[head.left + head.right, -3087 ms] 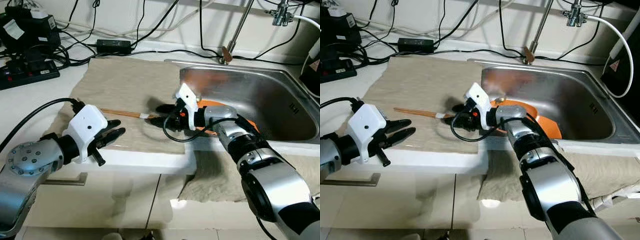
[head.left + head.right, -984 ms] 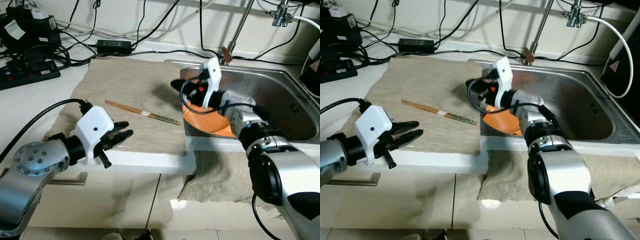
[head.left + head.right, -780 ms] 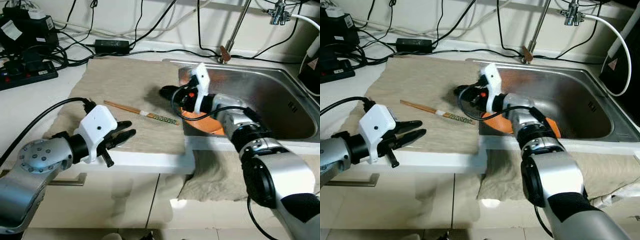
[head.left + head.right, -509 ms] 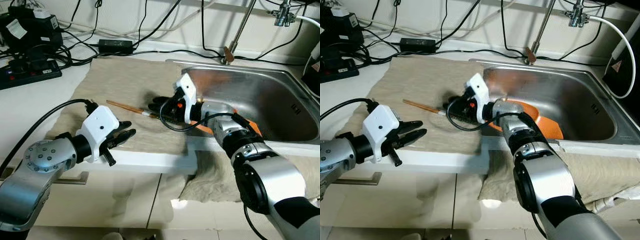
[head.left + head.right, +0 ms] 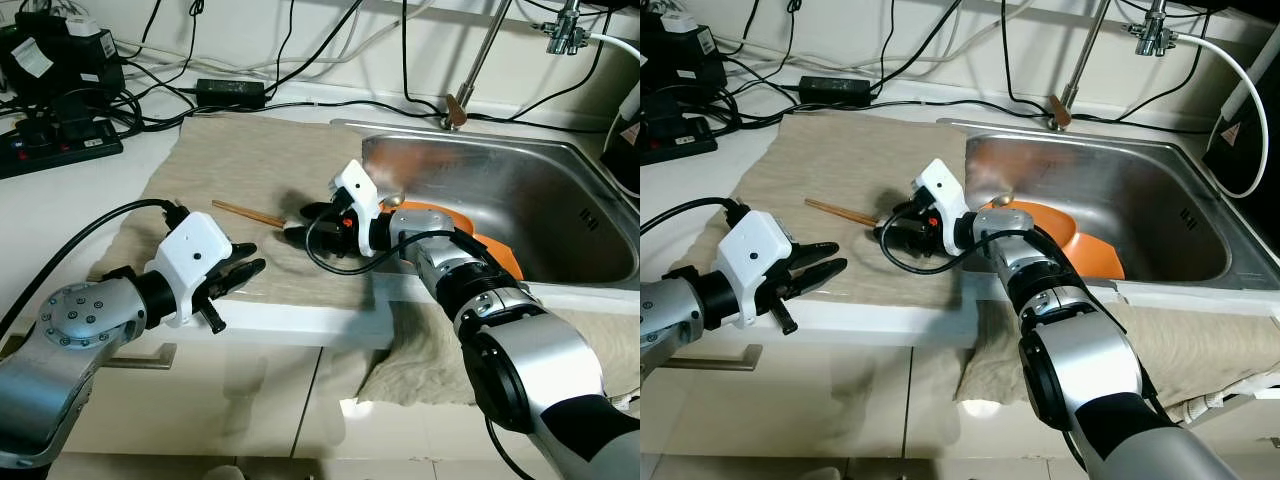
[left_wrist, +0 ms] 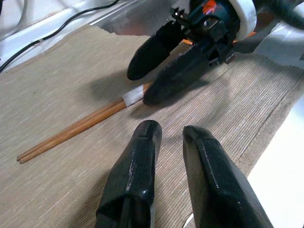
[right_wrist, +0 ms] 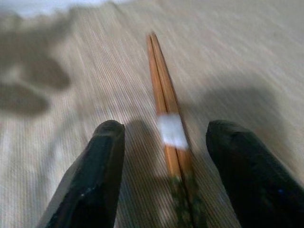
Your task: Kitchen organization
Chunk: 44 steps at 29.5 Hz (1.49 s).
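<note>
The chopsticks [image 7: 167,124] are straddled by the spread fingers of the right gripper [image 7: 172,156], ungrasped, on the cloth [image 5: 240,170]. The left gripper [image 5: 238,275] is held slightly parted and empty nearby.

Chopsticks [image 5: 248,213]: lying on the cloth [image 5: 240,160], left of the sink [image 5: 520,190].
Right gripper [image 5: 305,222]: sitting low over the cloth, fingers apart, straddling the chopsticks' right end.
Left gripper [image 5: 240,272]: hanging at the cloth's front edge, before and left of the chopsticks, fingers slightly apart.
Plate [image 5: 1060,230]: leaning in the sink, behind the right arm.
Power strip [image 5: 55,145]: lying left of the cloth, cables [image 5: 290,60] trailing behind it.
</note>
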Motion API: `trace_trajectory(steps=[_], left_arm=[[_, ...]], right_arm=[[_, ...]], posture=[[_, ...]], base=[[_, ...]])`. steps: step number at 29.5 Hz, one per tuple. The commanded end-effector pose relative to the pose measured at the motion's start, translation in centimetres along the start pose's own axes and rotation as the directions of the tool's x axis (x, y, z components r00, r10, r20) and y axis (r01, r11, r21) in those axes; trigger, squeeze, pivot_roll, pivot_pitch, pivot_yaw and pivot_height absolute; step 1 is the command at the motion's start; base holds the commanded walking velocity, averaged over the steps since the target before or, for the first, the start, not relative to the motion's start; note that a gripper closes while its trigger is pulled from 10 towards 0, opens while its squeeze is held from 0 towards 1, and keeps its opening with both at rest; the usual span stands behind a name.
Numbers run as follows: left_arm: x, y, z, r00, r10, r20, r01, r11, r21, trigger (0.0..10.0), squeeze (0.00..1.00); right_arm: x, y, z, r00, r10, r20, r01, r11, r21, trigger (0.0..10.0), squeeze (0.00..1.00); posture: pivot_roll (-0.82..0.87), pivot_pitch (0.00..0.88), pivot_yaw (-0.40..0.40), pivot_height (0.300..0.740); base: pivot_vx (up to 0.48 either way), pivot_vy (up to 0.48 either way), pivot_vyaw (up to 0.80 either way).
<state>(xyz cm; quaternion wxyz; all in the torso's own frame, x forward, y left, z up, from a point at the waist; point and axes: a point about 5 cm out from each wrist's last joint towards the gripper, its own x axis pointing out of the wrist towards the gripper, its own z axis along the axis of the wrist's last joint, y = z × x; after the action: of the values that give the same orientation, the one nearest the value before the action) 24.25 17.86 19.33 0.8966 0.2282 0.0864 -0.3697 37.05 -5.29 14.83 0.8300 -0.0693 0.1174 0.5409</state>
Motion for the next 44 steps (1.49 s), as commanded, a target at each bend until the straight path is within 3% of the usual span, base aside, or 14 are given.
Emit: trace_trajectory(steps=[1, 2, 3, 8, 9, 11, 12, 14, 25, 44], left_arm=[[-0.2, 0.0, 0.3, 1.000, 0.002, 0.000, -0.002, 1.000, 0.012, 10.0, 0.00], [-0.2, 0.0, 0.3, 1.000, 0.002, 0.000, -0.002, 1.000, 0.012, 10.0, 0.00], [-0.2, 0.0, 0.3, 1.000, 0.001, -0.001, -0.001, 1.000, 0.012, 10.0, 0.00], [-0.3, -0.1, 0.3, 1.000, -0.007, -0.004, 0.007, 1.000, 0.012, 10.0, 0.00], [-0.3, -0.1, 0.3, 1.000, -0.009, -0.005, 0.009, 1.000, 0.011, 10.0, 0.00], [-0.3, -0.1, 0.3, 1.000, -0.009, -0.005, 0.009, 1.000, 0.011, 10.0, 0.00], [-0.3, -0.1, 0.2, 1.000, -0.010, -0.006, 0.010, 1.000, 0.011, 10.0, 0.00], [-0.3, -0.1, 0.2, 1.000, -0.012, -0.009, 0.012, 1.000, 0.011, 10.0, 0.00], [-0.3, -0.3, 0.0, 0.999, -0.030, -0.017, 0.030, 1.000, 0.005, 10.0, 0.00], [-0.2, -0.3, 0.1, 0.999, -0.030, -0.015, 0.030, 0.999, 0.009, 10.0, 0.00]], right_arm=[[0.1, -0.2, 0.4, 0.999, -0.025, -0.033, 0.024, 0.999, -0.021, 10.0, 0.82], [0.1, -0.2, 0.4, 0.999, -0.025, -0.033, 0.024, 0.999, -0.021, 10.0, 0.82], [0.1, -0.3, 0.4, 0.999, -0.031, -0.038, 0.030, 0.999, -0.020, 10.0, 0.00], [0.3, 0.1, -0.3, 0.993, 0.007, -0.118, -0.007, 1.000, -0.001, 10.0, 0.00], [0.2, 0.2, -0.7, 0.988, 0.033, -0.152, -0.032, 0.999, 0.011, 9.4, 0.00], [0.2, 0.2, -0.8, 0.986, 0.039, -0.162, -0.038, 0.999, 0.007, 9.4, 0.00], [0.1, 0.2, -1.0, 0.984, 0.045, -0.175, -0.043, 0.999, 0.020, 4.1, 0.00], [0.0, 0.1, -1.0, 0.983, 0.051, -0.175, -0.043, 0.998, 0.047, 0.0, 0.00], [-0.4, -0.3, -1.0, 0.978, 0.020, -0.207, -0.004, 0.997, 0.076, 0.0, 0.00], [-0.4, -0.6, -0.6, 0.989, -0.031, -0.144, 0.040, 0.997, 0.062, 0.0, 0.00]], posture=[[0.04, 0.000, -0.130, 0.740], [0.04, 0.000, -0.130, 0.740], [0.04, 0.000, -0.129, 0.740], [0.04, 0.000, -0.128, 0.740], [0.04, 0.000, -0.128, 0.740], [0.04, 0.000, -0.128, 0.740], [0.04, 0.000, -0.130, 0.740], [0.04, 0.000, -0.133, 0.740], [0.04, 0.000, -0.136, 0.740], [0.04, 0.000, -0.131, 0.740]], base=[[0.000, 0.000, 0.00], [0.000, 0.000, 0.00], [0.000, 0.000, 0.00], [0.000, 0.000, 0.00], [0.000, 0.000, 0.00], [0.000, 0.000, 0.00], [0.000, 0.000, 0.00], [0.000, 0.000, 0.00], [0.000, 0.000, 0.00], [0.000, 0.000, 0.00]])
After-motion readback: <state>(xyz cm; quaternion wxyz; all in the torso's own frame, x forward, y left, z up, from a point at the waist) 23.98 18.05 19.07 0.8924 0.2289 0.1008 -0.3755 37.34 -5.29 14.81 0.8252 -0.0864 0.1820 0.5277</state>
